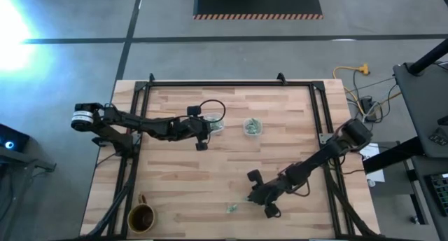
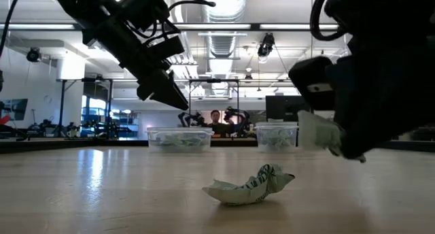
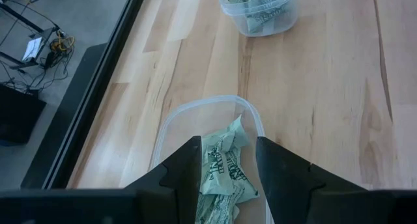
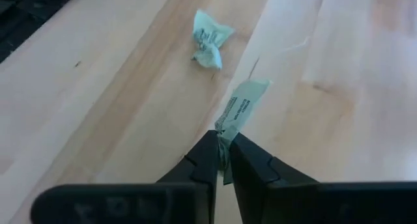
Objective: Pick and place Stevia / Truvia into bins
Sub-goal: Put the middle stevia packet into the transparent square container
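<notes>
My left gripper is open and hovers over the wider clear bin, which holds several pale green packets. It shows in the high view too. The smaller bin, to the right of the wider one, also holds packets. My right gripper is near the table's near edge and is shut on one packet. A crumpled packet lies on the wood just ahead of it, also visible in the low view. My right gripper pinches one end of the packet between its two fingertips. The fingers slant down from the table's right side. The free end of the packet sticks out ahead of the fingers, and the packet is lifted clear of the table.
A brown mug stands at the near left corner. A black frame runs along the table's edges. Bare wood lies between the bins and the near edge. A person is far behind the table.
</notes>
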Robot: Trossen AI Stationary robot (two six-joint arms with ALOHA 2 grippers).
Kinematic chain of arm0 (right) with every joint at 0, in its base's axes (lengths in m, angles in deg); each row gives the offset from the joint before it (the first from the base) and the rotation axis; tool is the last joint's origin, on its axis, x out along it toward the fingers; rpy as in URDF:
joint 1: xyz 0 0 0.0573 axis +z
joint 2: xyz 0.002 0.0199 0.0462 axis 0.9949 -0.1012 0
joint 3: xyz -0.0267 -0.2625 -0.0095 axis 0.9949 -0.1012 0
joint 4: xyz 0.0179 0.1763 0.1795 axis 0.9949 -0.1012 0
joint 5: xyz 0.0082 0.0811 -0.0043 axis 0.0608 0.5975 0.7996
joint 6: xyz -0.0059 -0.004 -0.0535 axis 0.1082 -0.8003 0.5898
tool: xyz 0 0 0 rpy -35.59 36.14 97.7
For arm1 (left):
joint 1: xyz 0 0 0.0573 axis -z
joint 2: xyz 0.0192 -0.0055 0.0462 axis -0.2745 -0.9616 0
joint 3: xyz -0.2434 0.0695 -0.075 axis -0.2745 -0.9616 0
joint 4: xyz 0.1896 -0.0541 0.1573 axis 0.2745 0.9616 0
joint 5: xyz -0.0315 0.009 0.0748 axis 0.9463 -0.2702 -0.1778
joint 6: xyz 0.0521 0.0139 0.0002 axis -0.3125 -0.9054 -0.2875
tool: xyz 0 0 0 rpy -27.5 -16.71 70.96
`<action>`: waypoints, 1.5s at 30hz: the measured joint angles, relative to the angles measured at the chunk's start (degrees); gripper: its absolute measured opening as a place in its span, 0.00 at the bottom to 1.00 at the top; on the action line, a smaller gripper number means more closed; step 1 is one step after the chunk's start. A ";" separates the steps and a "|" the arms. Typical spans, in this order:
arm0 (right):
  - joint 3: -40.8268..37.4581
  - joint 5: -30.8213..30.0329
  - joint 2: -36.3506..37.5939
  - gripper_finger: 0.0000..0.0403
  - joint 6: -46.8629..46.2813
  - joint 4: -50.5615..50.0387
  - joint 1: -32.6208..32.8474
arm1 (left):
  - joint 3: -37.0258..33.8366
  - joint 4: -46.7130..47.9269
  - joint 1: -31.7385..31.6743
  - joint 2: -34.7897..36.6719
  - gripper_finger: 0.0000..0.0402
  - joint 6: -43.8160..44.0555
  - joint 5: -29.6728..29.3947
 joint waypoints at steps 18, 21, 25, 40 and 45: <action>-0.07 -34.02 14.34 0.07 5.41 -20.97 -0.10 | -0.02 -0.03 0.00 0.00 0.32 -0.10 0.02; -0.22 -39.20 17.62 0.07 6.55 -23.33 -0.52 | -0.02 -0.07 0.00 0.00 0.32 -0.12 0.00; -0.42 -42.06 21.79 0.07 9.97 -23.35 -2.30 | -0.02 -0.15 0.00 0.00 0.32 -0.14 0.00; -1.94 -37.78 28.07 0.07 14.54 -23.33 -20.02 | -0.02 -0.23 0.00 -0.02 0.32 -0.21 0.00; -2.64 -32.26 26.81 0.07 13.70 -23.49 -25.49 | -0.02 -0.24 0.02 -0.02 0.32 -0.21 0.00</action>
